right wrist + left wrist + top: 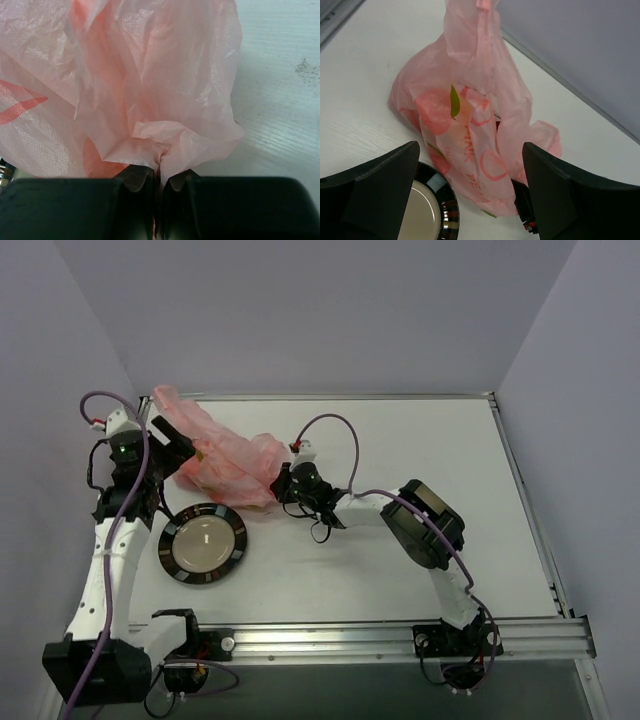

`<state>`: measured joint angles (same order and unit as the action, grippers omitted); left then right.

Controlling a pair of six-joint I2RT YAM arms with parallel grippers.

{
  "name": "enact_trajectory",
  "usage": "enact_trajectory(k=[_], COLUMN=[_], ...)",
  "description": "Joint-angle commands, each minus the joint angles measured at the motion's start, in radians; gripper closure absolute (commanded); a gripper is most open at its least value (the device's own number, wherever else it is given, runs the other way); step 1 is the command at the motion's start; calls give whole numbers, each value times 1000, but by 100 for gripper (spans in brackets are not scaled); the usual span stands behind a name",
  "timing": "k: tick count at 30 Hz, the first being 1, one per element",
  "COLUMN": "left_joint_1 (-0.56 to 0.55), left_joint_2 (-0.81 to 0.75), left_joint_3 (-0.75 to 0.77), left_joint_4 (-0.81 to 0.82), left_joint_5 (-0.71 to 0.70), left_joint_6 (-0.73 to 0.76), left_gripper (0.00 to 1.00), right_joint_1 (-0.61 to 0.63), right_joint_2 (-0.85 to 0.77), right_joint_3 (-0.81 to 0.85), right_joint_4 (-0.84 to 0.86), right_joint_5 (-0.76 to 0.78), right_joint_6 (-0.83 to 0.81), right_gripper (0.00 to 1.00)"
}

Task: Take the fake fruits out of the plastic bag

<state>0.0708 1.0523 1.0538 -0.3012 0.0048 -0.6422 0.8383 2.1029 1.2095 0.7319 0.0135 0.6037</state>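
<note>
plate (203, 543) sits near-left on the table (400, 440), with the bag edge just beside its far rim. right gripper (160, 176) is clenched on a fold at the right end of the plastic bag (232, 458), which lies crumpled left of centre and runs toward the far-left corner. left gripper (470, 150) is released, jaws wide over the bag's left part, gripping nothing; can't make out the fake fruits through the film.

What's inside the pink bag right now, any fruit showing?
No fruit can be made out. The plastic bag lies crumpled; its folds and print hide whatever it holds. The right gripper pinches one fold.
</note>
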Motion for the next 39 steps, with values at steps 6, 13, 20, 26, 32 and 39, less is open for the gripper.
enact_trajectory(k=[6,13,20,26,32,39], left_joint_1=[-51,-58,-57,-60,-60,-60], left_joint_2=[243,409,431,336,189,281], left_joint_3=[12,69,34,-81,-133,-78], left_joint_4=[151,168,204,287,347,378], left_joint_5=[57,24,12,52,77,103], left_joint_6=[-42,-53,-47,-68,-88,-96], left_gripper=[19,35,98,98,54,39], right_joint_1=[-5,-7,-21,-31,-30,-28], right_joint_2=[-81,-75,-109,-159,-135,-147], right_joint_3=[-7,2,-11,-7,2,-18], right_joint_4=[44,41,20,-25,-19,-12], right_joint_5=[25,17,13,3,-3,-3], right_joint_6=[-2,-7,-27,-67,-53,-50], right_gripper=[96,95,83,81,86,87])
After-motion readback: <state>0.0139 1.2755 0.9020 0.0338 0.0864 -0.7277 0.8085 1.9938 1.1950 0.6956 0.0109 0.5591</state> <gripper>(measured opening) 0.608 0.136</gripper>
